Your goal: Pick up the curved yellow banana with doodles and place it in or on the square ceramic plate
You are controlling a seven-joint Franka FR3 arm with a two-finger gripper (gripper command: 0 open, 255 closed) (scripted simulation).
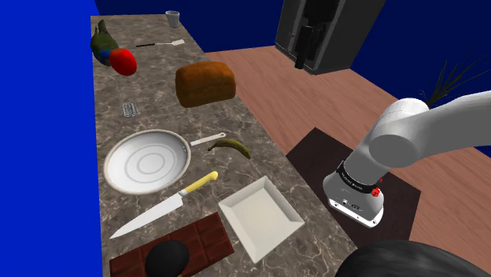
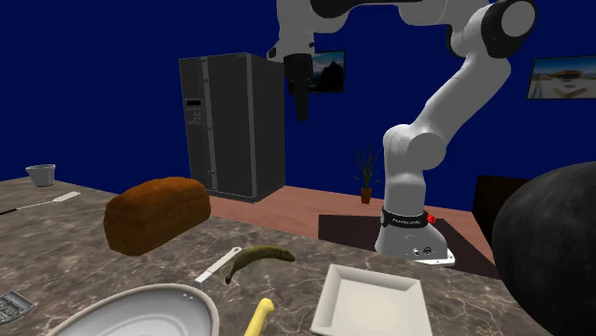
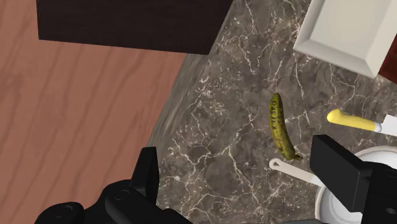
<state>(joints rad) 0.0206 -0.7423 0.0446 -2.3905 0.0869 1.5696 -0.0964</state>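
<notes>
The banana (image 1: 230, 147) is curved, dull yellow-green with dark doodles, and lies on the marble counter (image 1: 260, 126) between the pan and the counter's edge. In the second exterior view the banana (image 2: 260, 258) lies left of the white square plate (image 2: 372, 301). That plate (image 1: 260, 214) sits near the shoulder view's bottom, beside the knife. My gripper (image 2: 302, 105) hangs high above the counter, pointing down. In the wrist view my gripper (image 3: 238, 153) is open, its black fingers (image 3: 147, 172) far apart with nothing between them. The banana (image 3: 280, 127) lies far below, near the right finger, and the plate (image 3: 350, 28) lies beyond it.
A white frying pan (image 1: 147, 161), a yellow-handled knife (image 1: 165, 204), a brown loaf (image 1: 205, 83), a chocolate bar (image 1: 208, 240), a black round object (image 1: 167, 258), a parrot figure (image 1: 110, 49), a spatula (image 1: 161, 44) and a cup (image 1: 172, 18) share the counter. A dark fridge (image 2: 234, 124) stands on the wooden floor.
</notes>
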